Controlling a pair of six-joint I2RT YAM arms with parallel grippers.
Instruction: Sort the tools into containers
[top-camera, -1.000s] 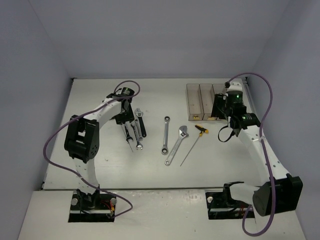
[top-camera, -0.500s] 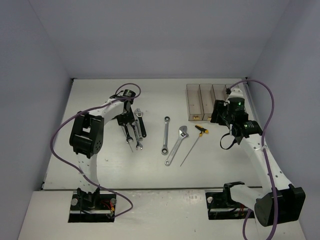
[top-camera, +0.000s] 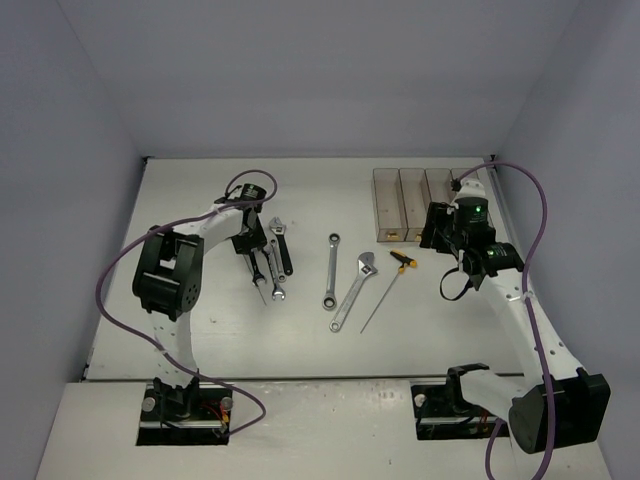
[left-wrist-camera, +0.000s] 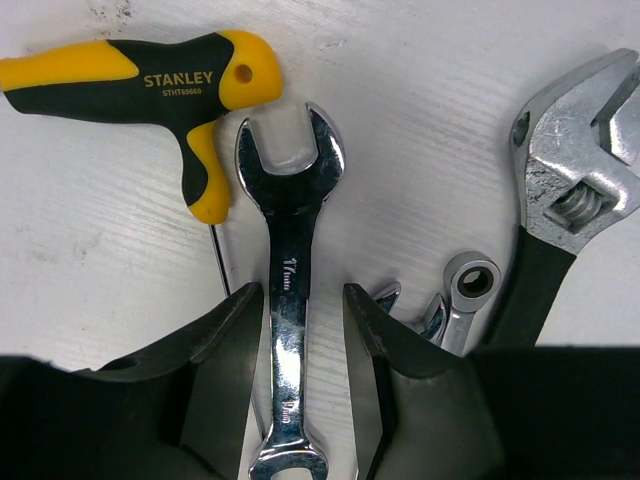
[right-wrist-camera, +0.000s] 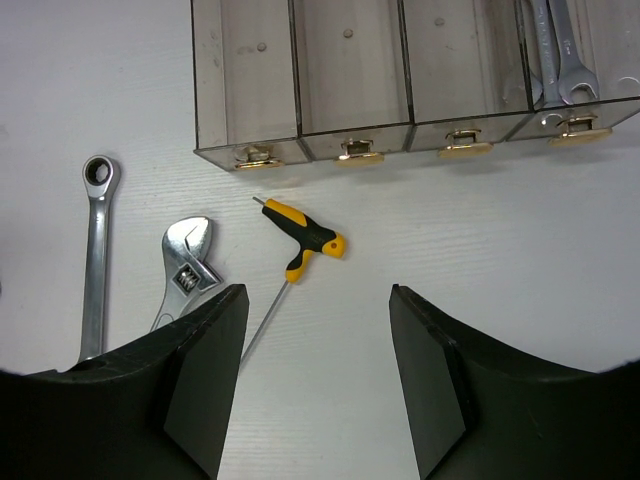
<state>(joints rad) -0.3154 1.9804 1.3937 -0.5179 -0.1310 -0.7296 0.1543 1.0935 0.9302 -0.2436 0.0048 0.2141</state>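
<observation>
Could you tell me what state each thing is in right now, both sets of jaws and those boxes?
Left gripper: jaws open, straddling the silver wrench, not yet clamped.
Right gripper: jaws open, empty.
Rightmost bin: holds wrenches.
Other three bins: nothing seen inside.
T-handle driver: lying loose on the table.

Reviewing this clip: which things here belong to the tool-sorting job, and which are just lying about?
Belongs to the job:
four bins; wrenches in the rightmost bin; ratchet wrench, silver adjustable spanner, T-handle driver mid-table; open-end wrench, second T-handle driver, black-handled spanner by the left gripper.

Just lying about:
no loose items visible; only the arms' purple cables.
</observation>
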